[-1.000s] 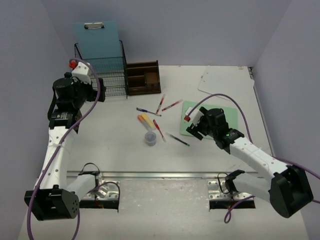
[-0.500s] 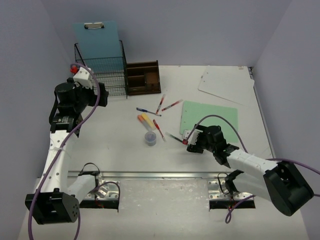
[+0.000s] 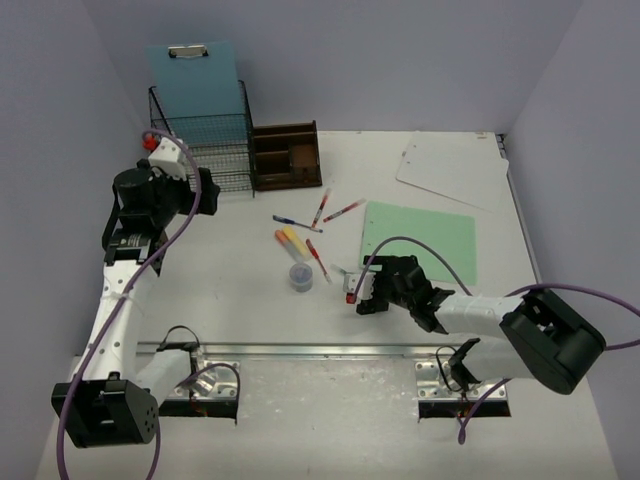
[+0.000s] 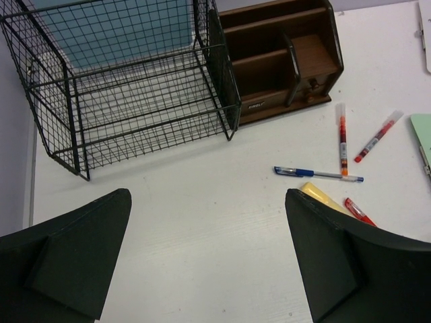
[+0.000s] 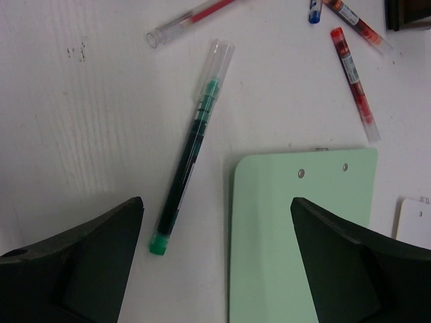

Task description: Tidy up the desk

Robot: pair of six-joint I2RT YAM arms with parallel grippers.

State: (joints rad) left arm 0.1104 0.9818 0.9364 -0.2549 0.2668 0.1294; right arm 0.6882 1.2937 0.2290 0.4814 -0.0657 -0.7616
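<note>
White table (image 3: 240, 290) lies beneath a green pen (image 5: 188, 168); right claw (image 5: 215, 249), spread wide, hovers just above that pen; left claw (image 4: 205, 249), also spread wide, hangs well left of the pen

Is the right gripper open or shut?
Open: the right gripper holds nothing, fingers wide apart; the green pen lies on the desk.

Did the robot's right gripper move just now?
Yes. The right gripper slid off the flat mint-green clipboard, toward the metal rail.
</note>
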